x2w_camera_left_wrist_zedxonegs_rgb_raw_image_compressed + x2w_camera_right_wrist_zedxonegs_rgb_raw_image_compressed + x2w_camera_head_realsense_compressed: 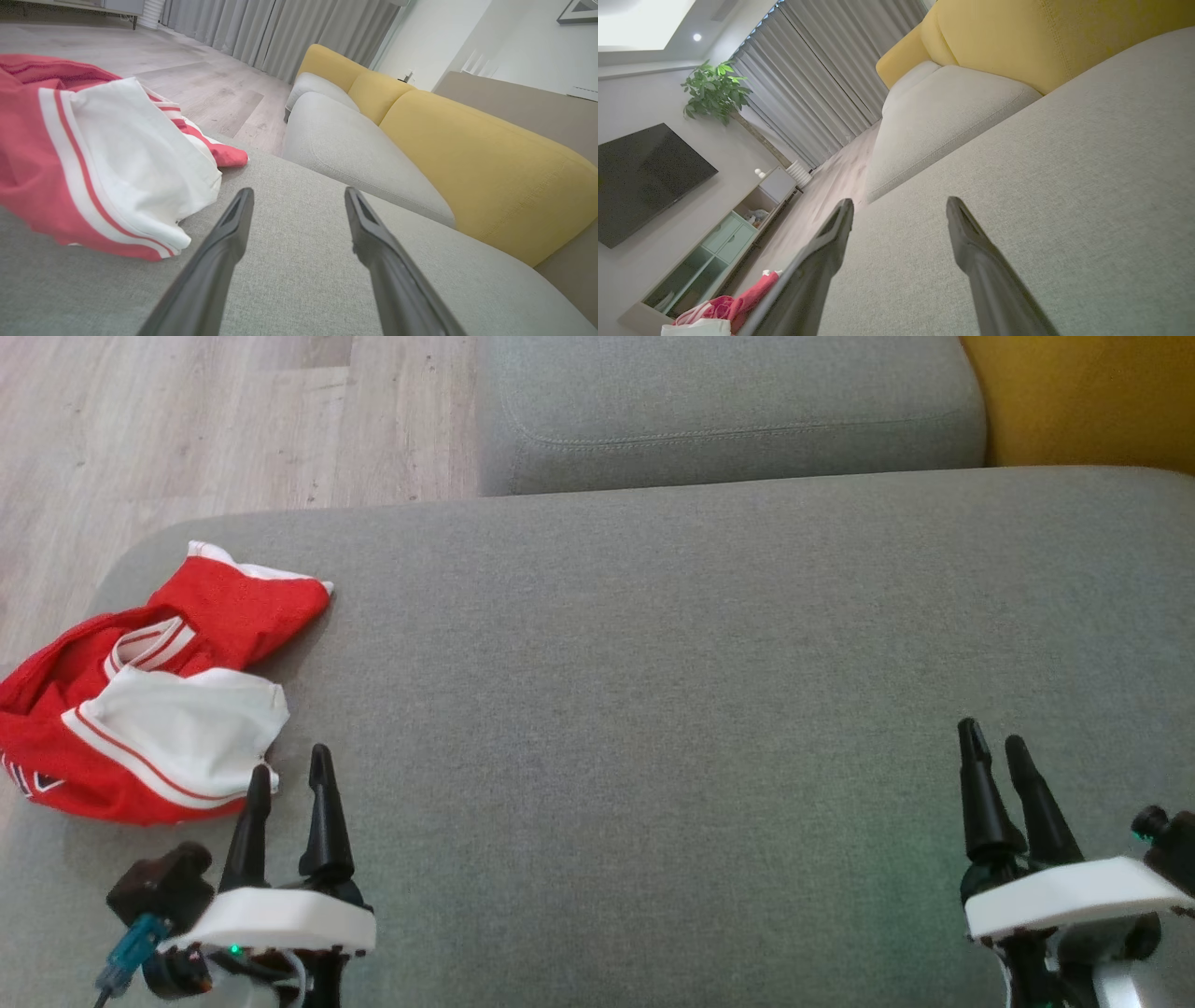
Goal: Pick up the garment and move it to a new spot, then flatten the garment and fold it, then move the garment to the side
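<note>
The garment (149, 709) lies bunched on the left end of the wide seat cushion (653, 709), reaching that cushion's left edge. The left gripper (289, 775) sits just beside its near-right corner, over the cushion's near side. The right gripper (991, 737) sits over the same cushion's near right, well apart from the garment, with bare cushion between the two grippers. Behind the cushion's far edge lies a second cushion (728, 411), with the floor (187, 420) to its left and running past the garment's far side, and the backrest (1083, 392) at the far right.
</note>
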`<state>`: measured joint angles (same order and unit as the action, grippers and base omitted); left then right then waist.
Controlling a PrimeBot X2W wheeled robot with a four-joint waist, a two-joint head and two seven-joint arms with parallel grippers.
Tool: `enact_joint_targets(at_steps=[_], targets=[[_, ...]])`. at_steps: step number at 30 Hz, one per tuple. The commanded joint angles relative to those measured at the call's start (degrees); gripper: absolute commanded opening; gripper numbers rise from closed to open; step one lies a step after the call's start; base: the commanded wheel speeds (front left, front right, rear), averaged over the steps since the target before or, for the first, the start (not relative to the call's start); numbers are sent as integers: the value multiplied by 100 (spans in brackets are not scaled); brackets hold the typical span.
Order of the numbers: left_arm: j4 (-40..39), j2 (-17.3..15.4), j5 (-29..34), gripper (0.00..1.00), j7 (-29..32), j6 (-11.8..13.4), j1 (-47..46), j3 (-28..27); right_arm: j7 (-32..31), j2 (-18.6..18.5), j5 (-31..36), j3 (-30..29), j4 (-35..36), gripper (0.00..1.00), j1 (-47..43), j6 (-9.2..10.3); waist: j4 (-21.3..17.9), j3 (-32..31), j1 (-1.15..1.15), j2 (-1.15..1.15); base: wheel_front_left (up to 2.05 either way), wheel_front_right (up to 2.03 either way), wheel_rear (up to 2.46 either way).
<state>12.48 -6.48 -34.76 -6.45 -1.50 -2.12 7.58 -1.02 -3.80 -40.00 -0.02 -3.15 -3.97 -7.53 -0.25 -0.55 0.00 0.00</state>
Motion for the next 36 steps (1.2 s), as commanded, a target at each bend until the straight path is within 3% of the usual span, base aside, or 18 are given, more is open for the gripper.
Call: enact_joint_targets(at_steps=[1, 36], targets=[[-197, -114, 193, 100, -93, 27, -231, -60, 4, -105, 192, 120, 267, 100, 80, 3, 1, 0, 0, 0, 0, 0, 0], [230, -357, 2076, 100, -539, 263, -6, 87, -49, -59, 2530, 283, 831, 100, -221, 4, 76, -20, 0, 0, 0, 0, 0]])
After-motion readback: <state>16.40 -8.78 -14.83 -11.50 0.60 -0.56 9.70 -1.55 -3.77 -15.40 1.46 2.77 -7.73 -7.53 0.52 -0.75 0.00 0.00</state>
